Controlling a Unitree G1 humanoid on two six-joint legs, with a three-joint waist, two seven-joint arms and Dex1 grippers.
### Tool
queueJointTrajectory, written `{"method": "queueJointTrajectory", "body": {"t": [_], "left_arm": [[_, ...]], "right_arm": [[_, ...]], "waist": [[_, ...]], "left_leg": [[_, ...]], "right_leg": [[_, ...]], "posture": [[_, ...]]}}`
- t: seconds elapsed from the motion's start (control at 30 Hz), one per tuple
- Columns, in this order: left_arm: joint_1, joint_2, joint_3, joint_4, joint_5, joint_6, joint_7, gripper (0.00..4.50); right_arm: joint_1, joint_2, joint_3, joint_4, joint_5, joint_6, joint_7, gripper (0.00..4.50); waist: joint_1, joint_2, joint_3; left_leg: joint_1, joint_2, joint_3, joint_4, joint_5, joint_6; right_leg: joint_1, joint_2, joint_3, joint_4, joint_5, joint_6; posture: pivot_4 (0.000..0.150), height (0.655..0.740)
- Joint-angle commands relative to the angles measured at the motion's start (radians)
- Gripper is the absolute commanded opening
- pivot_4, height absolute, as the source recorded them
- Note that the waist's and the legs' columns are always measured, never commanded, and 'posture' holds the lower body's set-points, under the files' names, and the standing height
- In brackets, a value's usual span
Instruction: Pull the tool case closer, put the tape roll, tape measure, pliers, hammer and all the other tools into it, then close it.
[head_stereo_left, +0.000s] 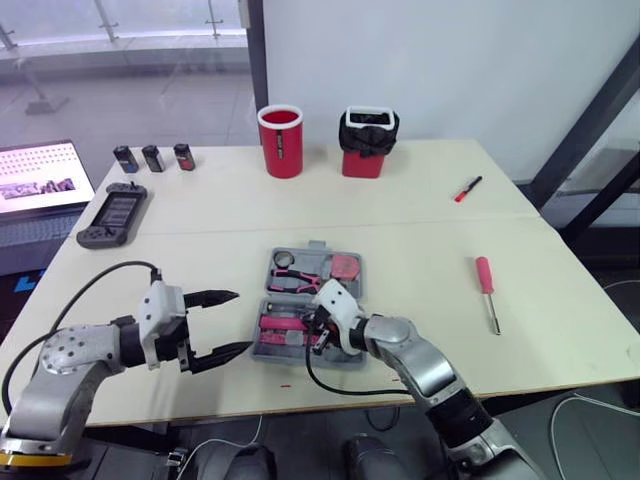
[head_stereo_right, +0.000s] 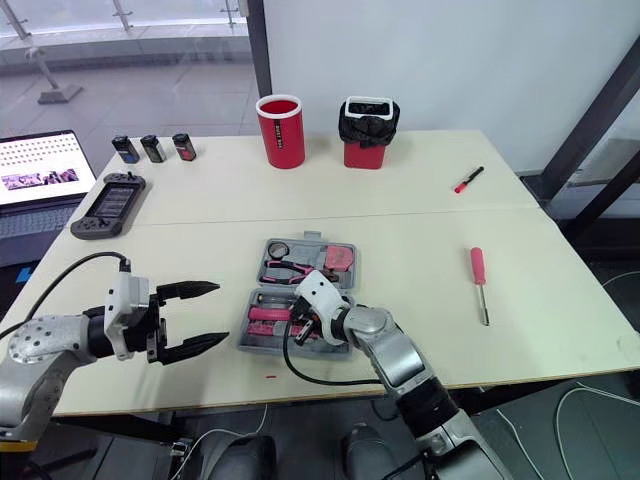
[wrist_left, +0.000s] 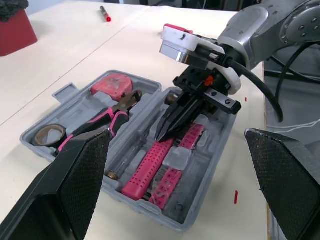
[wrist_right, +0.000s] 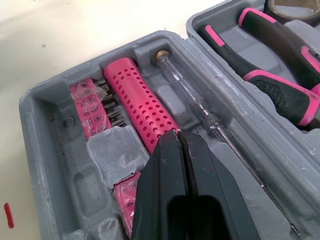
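Nearest me in the head view, my left gripper hung wide open just left of the open tool case, while the right gripper sat inside its near half. Left wrist view showed pliers, tape measure and tape roll in the far half. Right wrist view showed the right fingers pressed together, empty, above a pink handle.

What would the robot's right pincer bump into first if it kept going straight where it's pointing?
Most likely the pink perforated plastic handle lying in the open grey plastic tool case. The shut right pincer points down at it from close above; I can't tell whether it touches.
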Motion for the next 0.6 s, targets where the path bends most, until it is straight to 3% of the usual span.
{"method": "queueJointTrajectory", "body": {"t": [0.03, 0.43, 0.6], "left_arm": [[0.002, 0.011, 0.023, -0.023, -0.017, 0.001, 0.000, 4.50], [0.001, 0.020, 0.026, -0.019, -0.014, 0.006, 0.002, 4.50], [-0.004, 0.025, 0.025, -0.014, -0.012, 0.012, 0.001, 4.50]], "right_arm": [[0.035, -0.025, 0.045, 0.092, -0.037, 0.127, -0.006, 0.05], [0.069, -0.072, 0.202, 0.156, -0.155, 0.167, 0.000, 0.05], [0.046, -0.084, 0.267, 0.158, -0.215, 0.198, 0.020, 0.05]], "waist": [[0.000, -0.001, -0.002], [0.001, -0.001, -0.031], [-0.001, 0.001, -0.045]], "left_leg": [[0.001, 0.000, 0.000, 0.000, 0.000, 0.000], [0.012, 0.000, 0.001, -0.005, 0.000, -0.001], [0.019, 0.000, 0.000, -0.013, -0.002, -0.003]], "right_leg": [[0.001, 0.000, 0.000, 0.000, 0.000, 0.000], [0.007, -0.003, 0.000, -0.007, -0.002, -0.004], [0.011, -0.013, -0.001, -0.012, -0.004, -0.007]], "posture": [[0.150, 0.7387], [0.150, 0.7387], [0.150, 0.7387]]}}
